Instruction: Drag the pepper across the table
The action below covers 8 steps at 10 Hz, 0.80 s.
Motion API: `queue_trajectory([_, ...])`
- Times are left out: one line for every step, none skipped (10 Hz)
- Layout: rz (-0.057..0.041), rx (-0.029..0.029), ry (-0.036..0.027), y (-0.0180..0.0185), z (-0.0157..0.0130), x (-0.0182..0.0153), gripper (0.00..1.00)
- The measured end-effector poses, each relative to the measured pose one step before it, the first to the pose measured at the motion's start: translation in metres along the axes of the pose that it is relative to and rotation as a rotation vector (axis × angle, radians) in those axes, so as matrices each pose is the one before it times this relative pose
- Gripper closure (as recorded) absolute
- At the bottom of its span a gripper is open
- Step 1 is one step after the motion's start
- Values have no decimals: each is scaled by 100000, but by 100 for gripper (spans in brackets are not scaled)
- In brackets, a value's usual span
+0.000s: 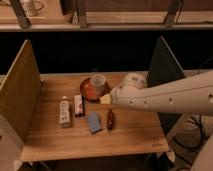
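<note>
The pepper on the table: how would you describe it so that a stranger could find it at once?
Start at the wooden table and go to the row of small things in its front half. The pepper is the rightmost one, nearer the camera than the pincer, beside a blue object. Only it is dark red, slim and tapered.

- Warm, orange-tinted light falls from above onto the table [135,132], and its planks are the brightest surface.
- Behind the table lies a nearly black band.
- The left side panel [20,90] is lit, while the right side panel [162,67] sits in grey shade.
- The robot arm [170,97] is bright along the top and darker beneath.
- The gripper [105,99], just beside the bowl [86,92], shows as a pale yellowish spot.
- The whole view is soft, and the pepper [110,119] reads as a dark smear.
</note>
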Motion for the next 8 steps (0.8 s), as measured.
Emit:
queue_trajectory([1478,1637,3418,-299,171,1332,20])
queue_trajectory([282,570,1495,-3,148,528,20])
queue_trajectory([-157,-69,1,66,18,-17,20])
queue_trajectory([-16,-5,-51,0,-18,-19,20])
queue_trajectory([-99,27,-3,12,17,-21,20])
queue_trajectory([-275,194,65,-3,123,-85,20])
queue_trajectory([40,312,561,-210,439,87,20])
queue_trajectory([389,-766,2211,85,1631,464,20])
